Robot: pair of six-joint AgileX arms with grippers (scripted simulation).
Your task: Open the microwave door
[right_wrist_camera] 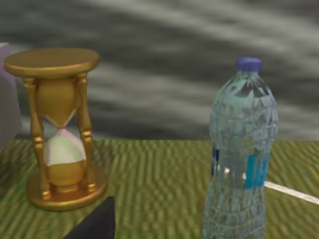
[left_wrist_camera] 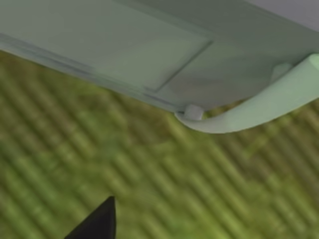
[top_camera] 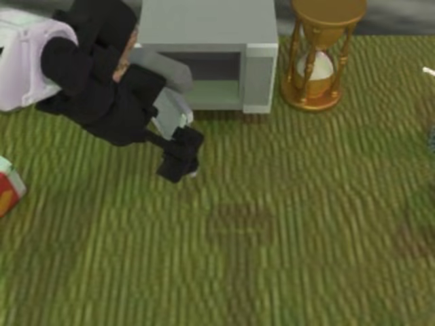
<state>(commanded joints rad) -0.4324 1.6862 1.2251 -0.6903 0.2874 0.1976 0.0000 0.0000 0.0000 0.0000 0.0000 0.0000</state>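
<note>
The microwave point(top_camera: 211, 47) is sitting at about twelve o'clock on the desk point(top_camera: 285, 238), which is covered in a green woven mat. The microwave door point(top_camera: 173, 112) is standing swung out toward the front on its left hinge, leaving the cavity showing, with the control strip point(top_camera: 259, 78) to the right of the opening. The left arm is reaching in from ten o'clock, and the left pincer point(top_camera: 180, 159) is hanging just at the door's free edge, low over the mat. Whether it is clenched or released, I cannot tell from here. In the left wrist view the door panel is filling the upper part of the picture, with its curved pale handle point(left_wrist_camera: 259, 107) close by and one dark fingertip point(left_wrist_camera: 97, 224) showing apart from it.

A golden hourglass point(top_camera: 318, 54) is standing just right of the microwave. A pale pink appliance point(top_camera: 24, 61) is sitting at ten o'clock, half behind the arm. A red and white carton point(top_camera: 8, 187) is poking in at nine o'clock. The right wrist view is showing a clear water bottle point(right_wrist_camera: 241, 154) with a blue cap near the hourglass; the right arm itself is out of the top view.
</note>
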